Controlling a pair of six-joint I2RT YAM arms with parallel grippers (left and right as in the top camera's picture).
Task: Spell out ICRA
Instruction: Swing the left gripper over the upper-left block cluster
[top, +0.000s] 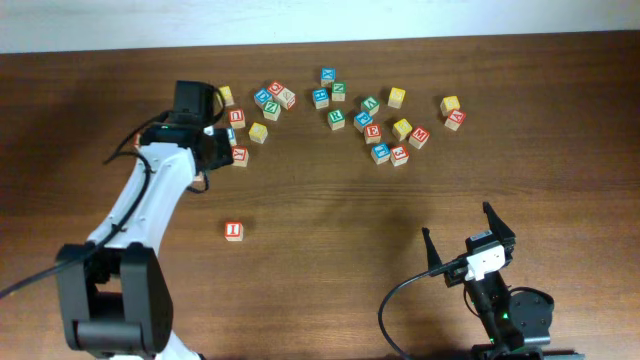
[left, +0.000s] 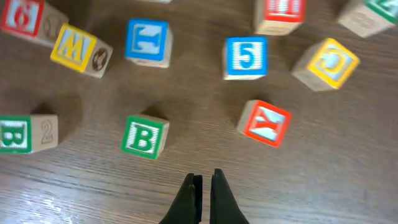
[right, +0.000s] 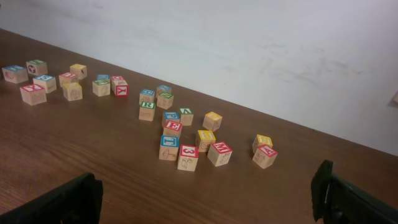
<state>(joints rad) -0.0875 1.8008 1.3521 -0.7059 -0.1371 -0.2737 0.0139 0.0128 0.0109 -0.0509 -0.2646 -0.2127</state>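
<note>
tech 1: nearest the lens, wrist view: the left gripper (left: 202, 177) shows two dark fingers pressed together with nothing between them. confirm from above.

tech 2: confirmed. largest item first: the wooden table (top: 400, 200) fills the overhead view. the left arm (top: 150, 200) reaches to the left end of the scattered cubes. the right arm (top: 510, 310) sits low at the near right edge. the right gripper (top: 457, 221) has its fingers spread wide, holds nothing, and is well apart from every cube.

tech 1: location of the task cubes?

tech 2: the i cube (top: 233, 230) lies alone, nearer the robot than the group and near the left arm, on its right. the r cube (top: 336, 118) sits in the middle of the group. the a cube (top: 456, 118) is at the group's right end, touching or just beside a plain yellow cube (top: 449, 104); i cannot tell which.

tech 1: and the yellow-faced cube?

tech 2: wrist view: the yellow-faced cube (left: 326, 62) lies ahead and to the right of the closed fingers, its blue letter too blurred to confirm. the red y cube (left: 264, 122) and the green b cube (left: 144, 137) lie closest to the fingertips, neither touched.
</note>
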